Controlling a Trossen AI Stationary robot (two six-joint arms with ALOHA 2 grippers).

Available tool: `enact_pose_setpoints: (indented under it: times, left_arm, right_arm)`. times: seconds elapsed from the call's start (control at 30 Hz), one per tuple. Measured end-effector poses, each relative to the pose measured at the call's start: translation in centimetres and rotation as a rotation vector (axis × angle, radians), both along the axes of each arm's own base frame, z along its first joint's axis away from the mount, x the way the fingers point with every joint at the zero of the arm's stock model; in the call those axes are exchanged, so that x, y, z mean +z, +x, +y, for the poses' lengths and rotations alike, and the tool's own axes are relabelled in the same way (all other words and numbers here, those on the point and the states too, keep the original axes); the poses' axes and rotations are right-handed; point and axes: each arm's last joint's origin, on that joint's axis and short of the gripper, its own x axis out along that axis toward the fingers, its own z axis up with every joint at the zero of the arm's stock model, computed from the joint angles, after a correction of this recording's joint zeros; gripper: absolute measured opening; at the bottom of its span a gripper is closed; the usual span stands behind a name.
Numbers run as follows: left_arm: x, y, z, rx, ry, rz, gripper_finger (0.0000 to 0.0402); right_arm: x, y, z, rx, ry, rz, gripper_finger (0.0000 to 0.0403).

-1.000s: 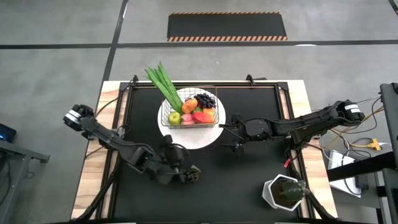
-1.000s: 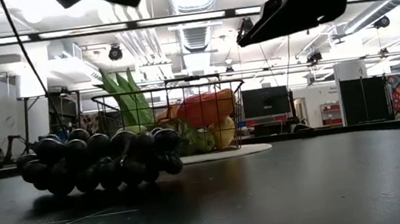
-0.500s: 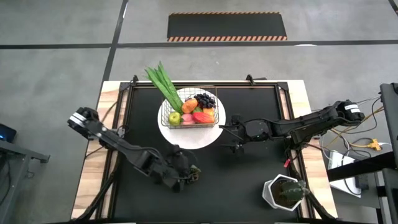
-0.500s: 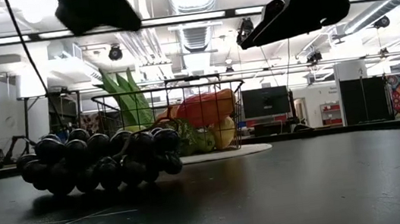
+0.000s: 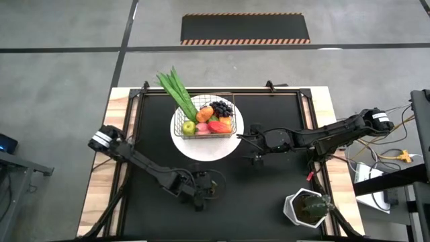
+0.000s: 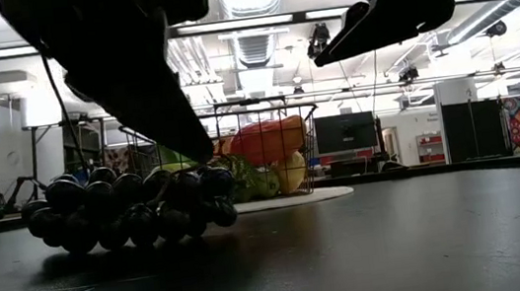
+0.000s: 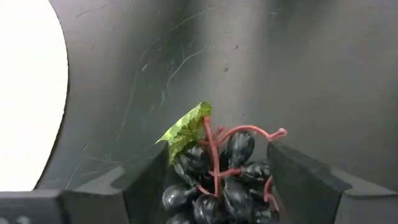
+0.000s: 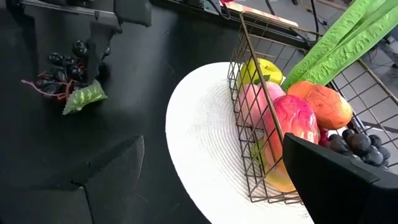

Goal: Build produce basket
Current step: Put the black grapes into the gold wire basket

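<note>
Dark grape bunch, one, lies on your black mat between the left gripper's spread fingers. One wire basket sits on one white plate; right gripper spread, empty.

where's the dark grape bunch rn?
High view: the dark grape bunch lies on the black mat toward the near edge, below the white plate, with the left gripper open around it.

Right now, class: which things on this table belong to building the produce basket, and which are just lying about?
Belongs:
basket
fruit in basket
green stalks
dark grape bunch
left gripper, open around it

Lying about:
white plate
potted plant
</note>
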Motion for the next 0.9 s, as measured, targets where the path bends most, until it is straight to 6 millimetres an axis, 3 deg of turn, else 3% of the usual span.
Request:
enact_pose_setpoints:
  times: [0.33, 0.5, 0.63, 0.9]
  left_arm:
    - [-3.7, -0.7, 1.3, 0.047, -0.145, -0.087, 0.0262]
    - [-4.5, -1.2, 1.7, 0.052, -0.151, -0.099, 0.0254]
    - [-4.5, -1.2, 1.8, 0.050, -0.147, -0.099, 0.0212]
    - [-3.5, -1.5, 1.9, 0.024, -0.132, -0.111, 0.0088]
  right_arm:
    - [-0.2, -0.1, 0.0, 0.000, 0.000, 0.012, 0.0365]
    - [-0.2, -0.1, 0.0, 0.000, 0.001, 0.010, 0.0365]
    - [-0.2, -0.1, 0.0, -0.006, 0.011, 0.008, 0.0365]
    - [-0.2, -0.1, 0.0, -0.011, 0.020, 0.007, 0.0365]
